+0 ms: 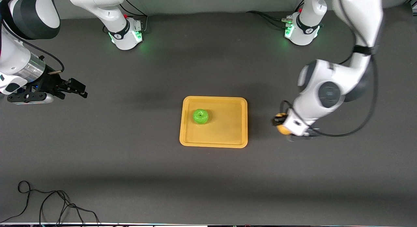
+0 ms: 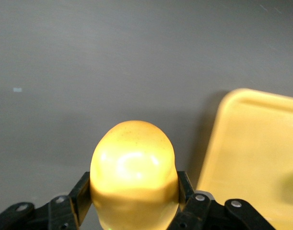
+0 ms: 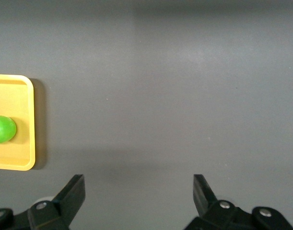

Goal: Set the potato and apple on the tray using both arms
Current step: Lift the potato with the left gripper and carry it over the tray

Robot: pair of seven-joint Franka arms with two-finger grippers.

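Now, potato (image 2: 133, 172): clamped across its middle by the closed left gripper (image 2: 134, 201), over bare table just beside the tray (image 1: 213, 140); judged light, firm and smooth-skinned, so a grip at the widest part is favoured.
Apple (image 1: 200, 116): already set on the tray, toward the right arm's end.
Right gripper (image 3: 139, 201): parked wide open and empty, well apart from the tray.
Views: the grip is shown plainly by the left wrist view alone; the front view hides most of the potato.

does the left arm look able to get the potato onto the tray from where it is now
Probably yes. The left tool is shut on the potato just off the tray at the left arm's end, with bare table between them. The apple sits toward the right arm's end, leaving open tray floor; the right tool waits, open, well away.
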